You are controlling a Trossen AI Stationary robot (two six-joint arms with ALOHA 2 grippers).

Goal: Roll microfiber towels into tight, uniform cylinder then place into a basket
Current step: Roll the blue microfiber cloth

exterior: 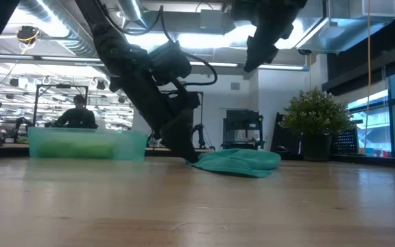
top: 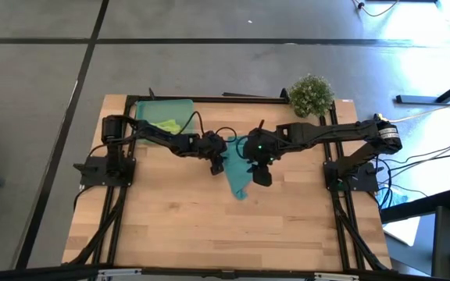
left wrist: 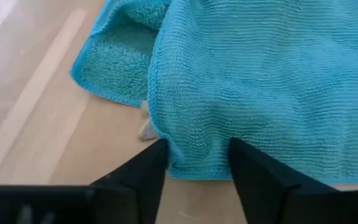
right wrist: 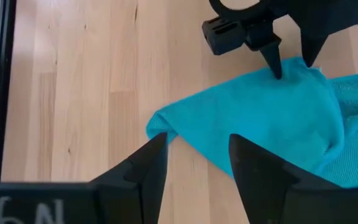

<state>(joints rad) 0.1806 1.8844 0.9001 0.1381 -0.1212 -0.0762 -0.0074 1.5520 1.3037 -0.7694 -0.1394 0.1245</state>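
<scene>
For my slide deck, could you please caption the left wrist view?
Left hand straddling the edge of the rumpled teal towel on the wooden table.

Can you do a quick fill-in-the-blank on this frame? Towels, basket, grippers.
1. The left gripper straddles an edge of the ____ towel.
2. The lime-green towel lies inside the ____.
3. The right gripper hangs ____ the table, holding nothing.
4. The potted plant stands at the table's far ____ corner.

Missing words: teal; basket; above; right
</scene>
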